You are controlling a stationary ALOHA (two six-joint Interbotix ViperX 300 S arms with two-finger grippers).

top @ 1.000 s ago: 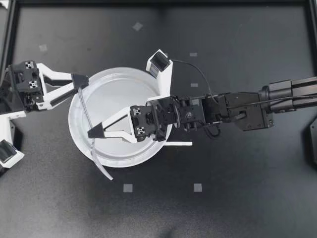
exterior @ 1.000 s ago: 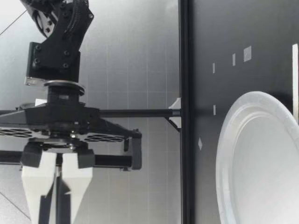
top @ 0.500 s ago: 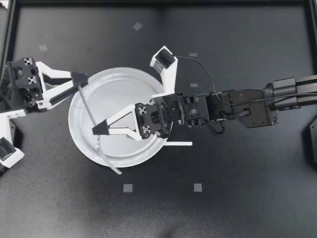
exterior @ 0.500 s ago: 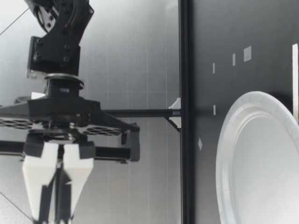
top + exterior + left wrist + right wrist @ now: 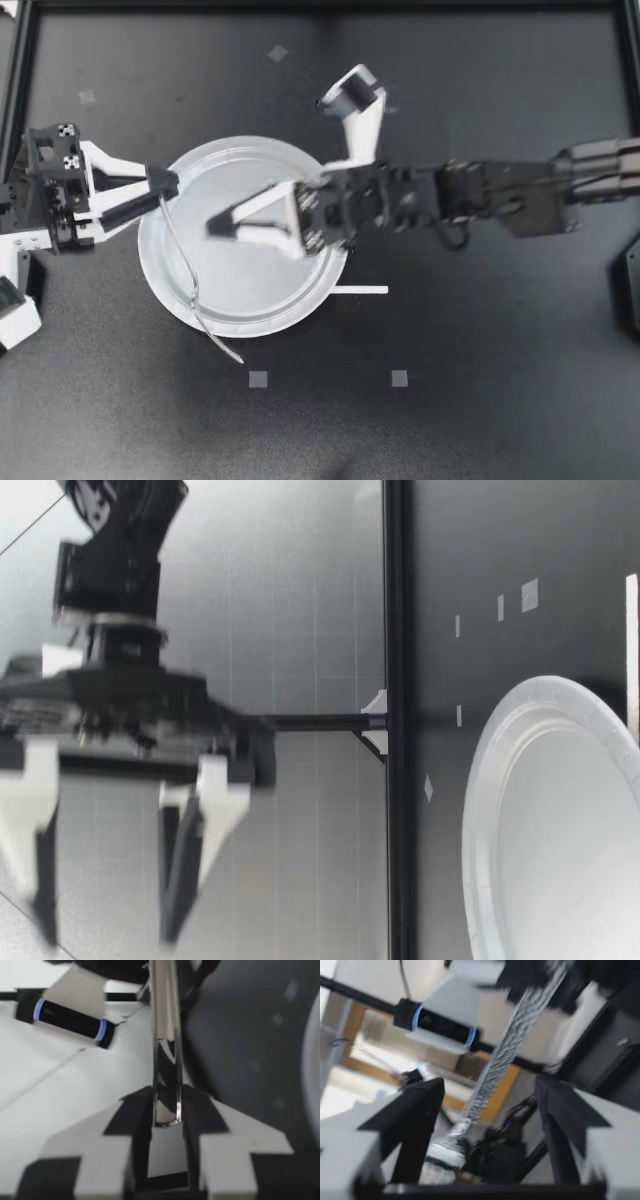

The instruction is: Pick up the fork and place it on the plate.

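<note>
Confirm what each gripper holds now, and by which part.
Left gripper is shut on the fork, gripping near the end of its handle. Right gripper is open over the plate, holding nothing.

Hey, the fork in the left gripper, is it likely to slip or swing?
Probably slippery: the fork looks like polished metal, and my left gripper pinches only its handle end. Likely stiff, but it may pivot, with most of its length beyond that grip.
</note>
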